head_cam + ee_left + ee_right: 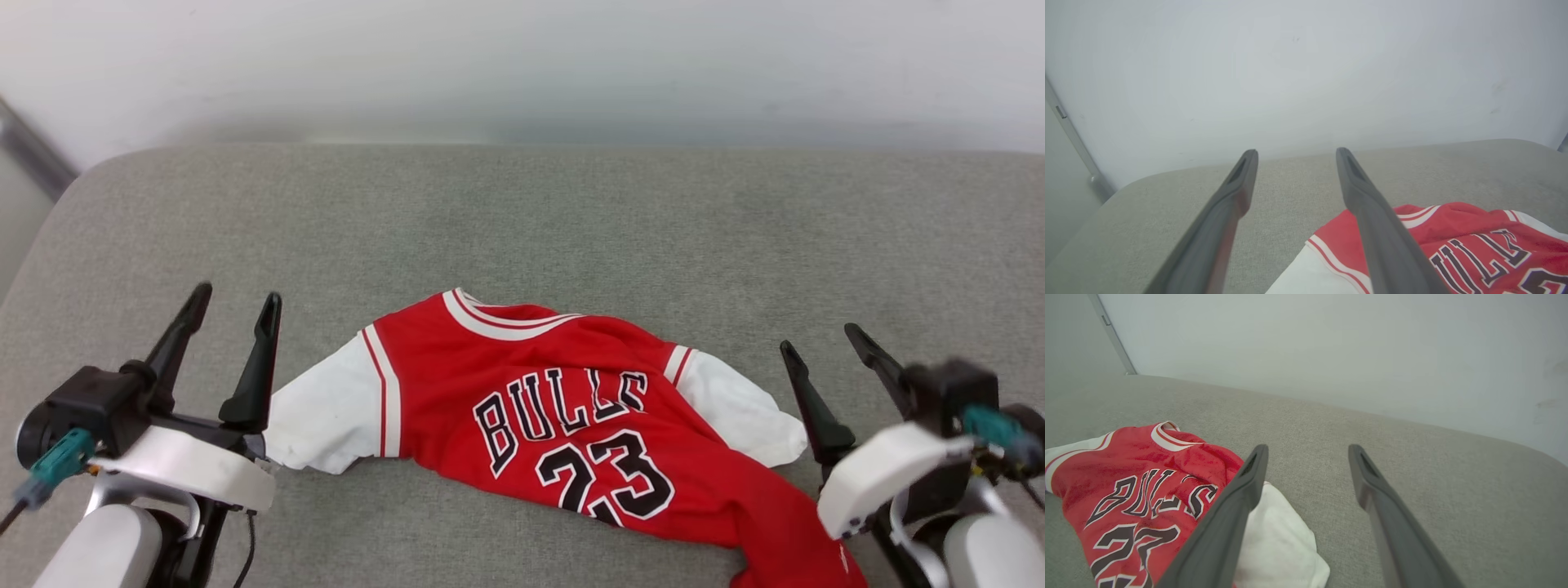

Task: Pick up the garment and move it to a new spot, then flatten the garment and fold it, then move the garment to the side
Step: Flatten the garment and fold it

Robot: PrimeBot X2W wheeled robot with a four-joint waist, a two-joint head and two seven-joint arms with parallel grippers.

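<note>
Left end effector (235, 296), right end effector (818, 338) flank garment (563, 408), both gaping.

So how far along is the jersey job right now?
Possibly done: the first move, since the garment lies free, front up, on the grey cushion. In hand: nothing; the left gripper and right gripper stand open on either side of it. Left: flattening, as the body is rumpled and skewed, then folding and moving it aside.

light: bright, even, diffuse | shadows: faint | blur: right hand (817, 336) base smeared | wrist-view edges: soft
</note>
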